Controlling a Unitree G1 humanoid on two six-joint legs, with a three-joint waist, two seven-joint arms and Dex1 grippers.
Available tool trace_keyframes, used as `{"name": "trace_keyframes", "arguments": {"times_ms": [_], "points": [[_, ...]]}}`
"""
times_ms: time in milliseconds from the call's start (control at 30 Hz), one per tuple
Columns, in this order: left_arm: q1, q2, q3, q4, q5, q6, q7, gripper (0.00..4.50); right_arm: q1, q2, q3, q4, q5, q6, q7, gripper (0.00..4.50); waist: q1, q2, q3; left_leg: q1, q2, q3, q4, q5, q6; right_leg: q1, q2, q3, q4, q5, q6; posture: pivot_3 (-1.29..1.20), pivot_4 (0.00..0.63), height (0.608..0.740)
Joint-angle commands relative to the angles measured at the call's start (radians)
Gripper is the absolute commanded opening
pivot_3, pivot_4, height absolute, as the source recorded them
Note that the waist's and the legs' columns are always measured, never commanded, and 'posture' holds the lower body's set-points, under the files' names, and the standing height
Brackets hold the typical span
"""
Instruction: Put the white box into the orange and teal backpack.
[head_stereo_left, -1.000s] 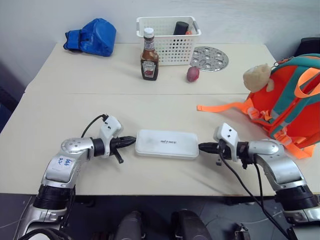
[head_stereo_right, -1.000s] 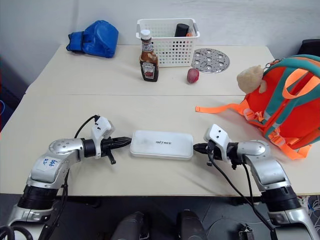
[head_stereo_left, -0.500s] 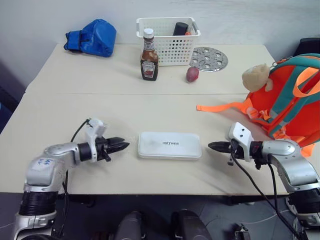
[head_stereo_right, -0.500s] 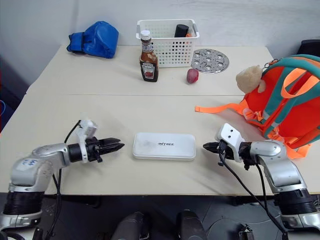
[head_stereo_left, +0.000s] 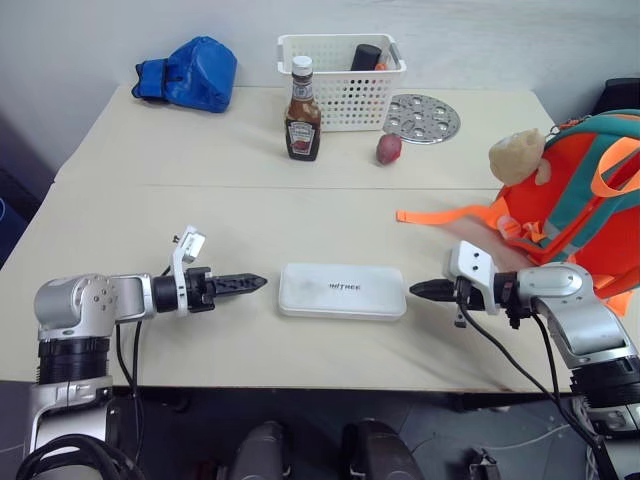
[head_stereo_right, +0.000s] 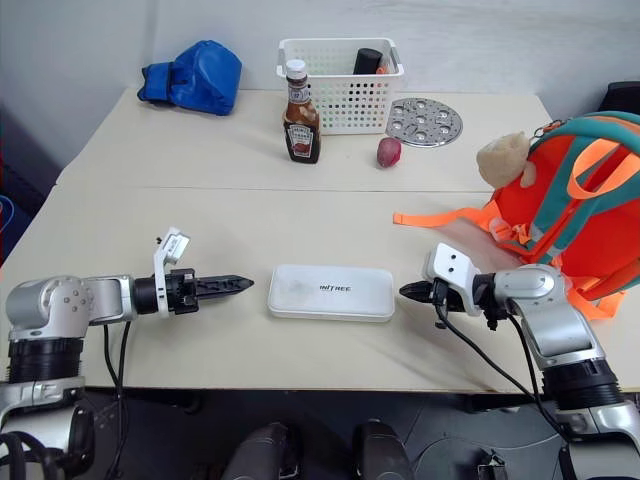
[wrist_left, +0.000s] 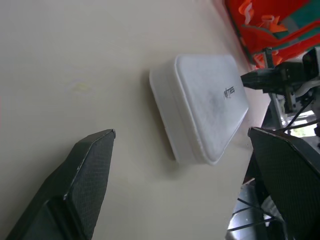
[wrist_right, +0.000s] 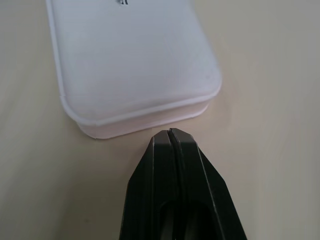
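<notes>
While the white box (head_stereo_left: 342, 291) lies flat on the worktop (head_stereo_left: 200, 200), lid up with its dark lettering showing, it sits right between the two end effectors and neither one touches it. The left end effector (head_stereo_left: 252, 283) is just off one short end with its fingers (wrist_left: 82, 175) spread wide, released, nothing in them. The right end effector (head_stereo_left: 424, 289) is just off the other short end, fingers pressed together and clenched on nothing.

The orange and teal backpack (head_stereo_left: 580, 195) stands just past the right end effector, on its outer side, beige plush charm (head_stereo_left: 516, 155) up top and an orange strap trailing onto the worktop. Can't see inside it from here.

Well beyond both end effectors, at the far edge, a white perforated basket (head_stereo_left: 340, 68) has a dark cylinder (head_stereo_left: 365, 56) and something orange-red tucked in it. A ketchup bottle (head_stereo_left: 302, 123) stands just in front of the basket, and a blue boxing glove is off beyond the left end effector.
</notes>
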Motion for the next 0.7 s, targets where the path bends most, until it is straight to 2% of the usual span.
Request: {"name": "trace_keyframes", "arguments": {"times_ms": [33,333,700], "points": [[-0.046,0.006,-0.036,0.044,-0.032,0.030,-0.050,4.47,-0.002,-0.017,0.000,-0.015,0.001,-0.022,0.020,0.00,0.000,0.000,0.000,0.000,0.000,0.000,0.000,0.000,0.000,0.000,0.000,0.000,0.000,0.000,0.000,0.00,0.150,0.740],[-0.164,-0.029,-0.218,0.209,0.040,-0.052,-0.124,4.47,-0.017,-0.005,0.027,-0.015,-0.019,-0.040,0.026,0.00,0.000,0.000,0.000,0.000,0.000,0.000,0.001,0.001,-0.001,0.000,0.001,0.000,0.001,0.000,0.000,0.00,0.150,0.740],[-0.366,-0.145,-0.378,0.427,0.153,-0.169,-0.245,4.47,-0.002,0.010,0.041,-0.019,-0.034,-0.057,0.011,0.00,0.005,-0.001,0.001,-0.001,0.000,0.000,0.004,0.001,-0.001,0.000,0.000,0.000,0.002,0.000,0.000,0.00,0.150,0.740]]}}
